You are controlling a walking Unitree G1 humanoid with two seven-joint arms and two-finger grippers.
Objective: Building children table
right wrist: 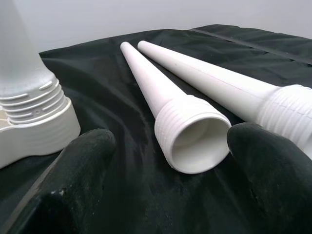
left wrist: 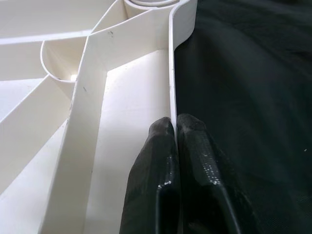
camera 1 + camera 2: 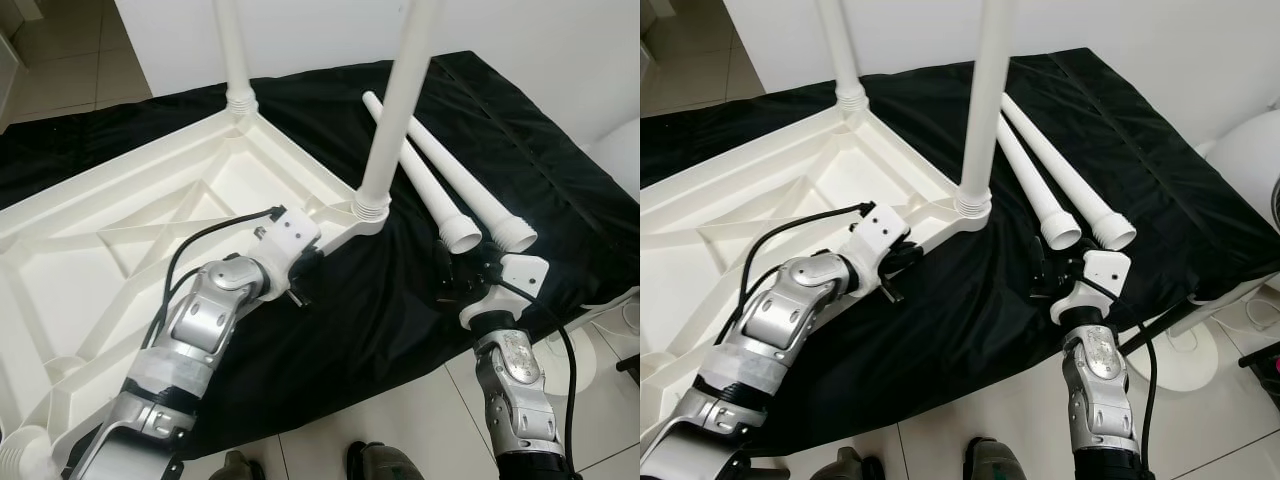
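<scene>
A white plastic table top [image 3: 120, 250] lies upside down on a black cloth [image 3: 520, 150]. Two white legs stand upright in its corner sockets, one near [image 3: 400, 100] and one far [image 3: 235, 50]. Two loose legs [image 3: 425, 185] [image 3: 470, 185] lie side by side on the cloth, threaded ends toward me. My left gripper [image 2: 175, 126] is shut on the table top's thin rim wall [image 2: 171, 73], close to the near socket. My right gripper [image 1: 170, 139] is open, its fingertips [image 1: 92, 146] on either side of the left loose leg's threaded mouth [image 1: 195, 139], not touching it.
The cloth covers a low platform whose front edge runs just before my arms, with tiled floor [image 3: 400, 420] below. Two dark shoes [image 3: 370, 460] stand at the bottom. A white round stand base [image 3: 1185, 360] and cables sit at the right. A white wall is behind.
</scene>
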